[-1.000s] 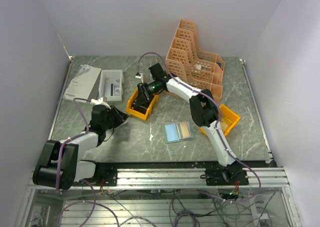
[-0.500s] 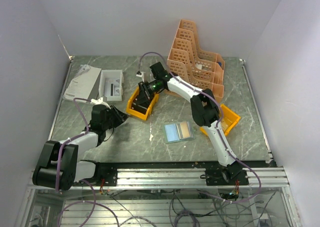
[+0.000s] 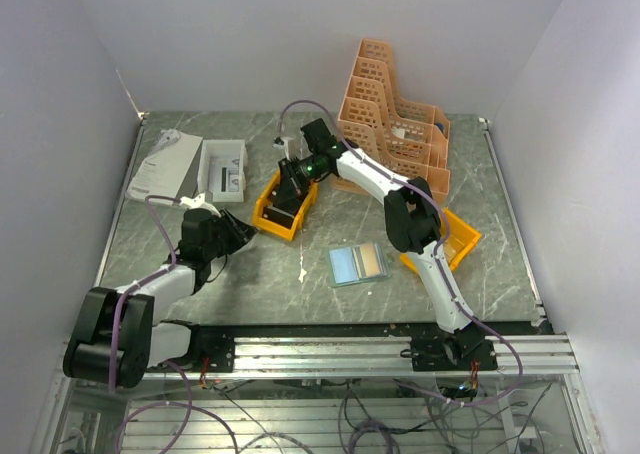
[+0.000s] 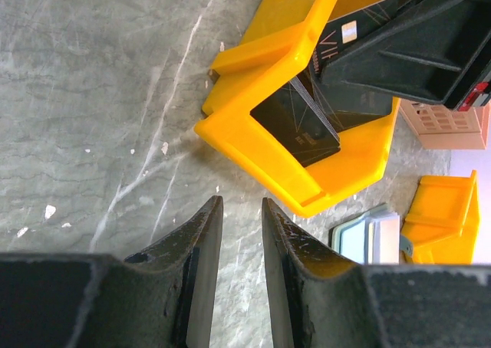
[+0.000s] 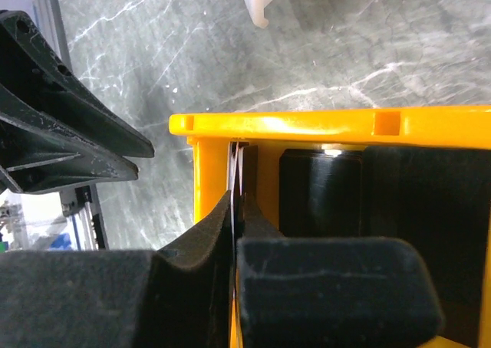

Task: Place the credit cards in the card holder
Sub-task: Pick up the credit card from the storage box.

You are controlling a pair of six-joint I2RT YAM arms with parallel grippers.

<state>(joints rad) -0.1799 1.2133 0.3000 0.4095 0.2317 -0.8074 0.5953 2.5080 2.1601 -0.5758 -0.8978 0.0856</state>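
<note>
Currently, the bench (image 3: 270,286) is being shared by both arms around one yellow bin (image 3: 268,217), which is being reached into from above by the right end effector (image 5: 234,210). The credit cards (image 5: 236,162) are being gripped edge-on there, tight against the bin's inner wall. The fingers are being pressed almost together on the thin pale edges, and more than one edge seems to be showing. The card holder (image 3: 358,263) is being presented open and flat on the bench, well apart from the bin, toward the near edge. The left end effector (image 4: 239,233) is being held low just beside the bin's near corner, its fingers parted by a narrow gap with nothing between them.

Risks being noted:
- Two cards are possibly being pinched at once, so one could be shed on the way across.
- The edge grip is thin, so a card could be twisted or dragged out by the wall.
- The light bin could be lifted or tipped along with the card.
- The left end effector could be struck when the right arm is being drawn out.
</note>
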